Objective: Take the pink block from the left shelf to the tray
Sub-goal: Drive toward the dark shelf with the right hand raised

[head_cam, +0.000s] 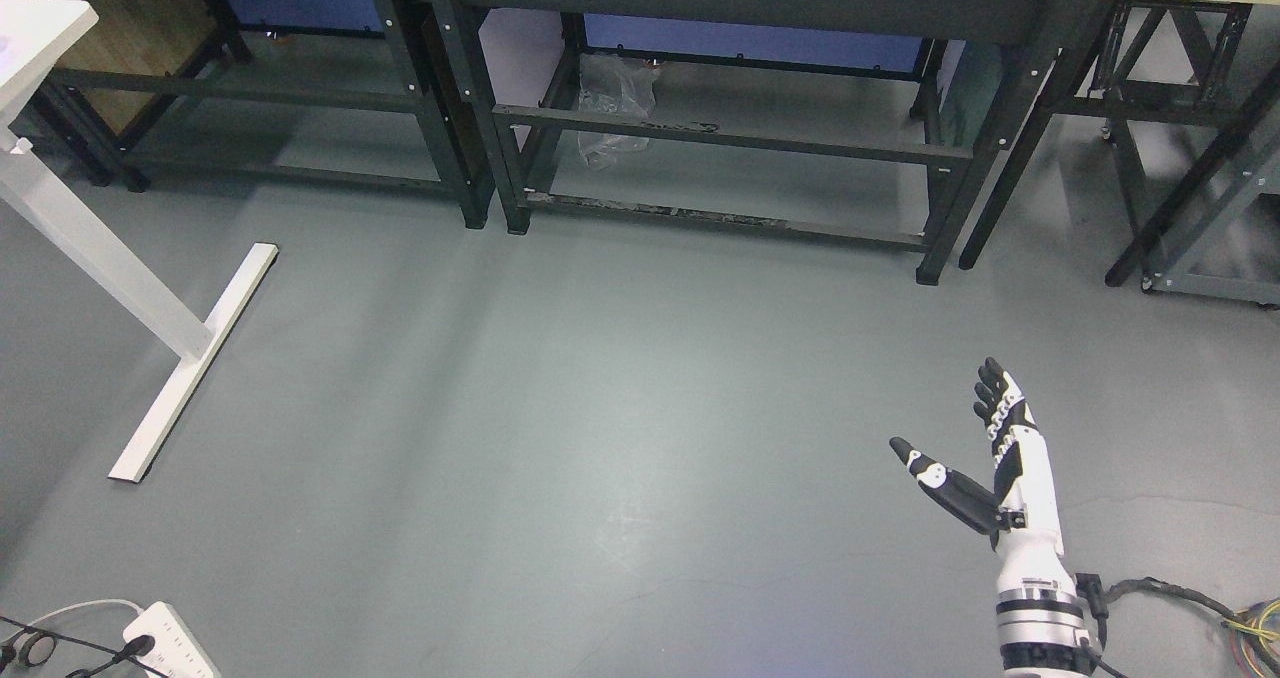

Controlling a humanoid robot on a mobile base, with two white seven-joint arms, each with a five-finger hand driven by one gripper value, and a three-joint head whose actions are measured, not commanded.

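Right hand: rose from the lower right over the grey floor, fingers stretched out, thumb spread to the left, holding nothing.
Left arm: out of view.
Pink block: could not be seen anywhere; only a thin green strip of the tray showed at the very top.
Black workbench: stood across the top, well beyond the right hand, with a crumpled clear plastic bag under it.
White desk leg: far left of the right hand, foot flat on the floor.
White power strip: bottom left corner, far left of the right hand.
Cables: just right of the right hand's wrist.
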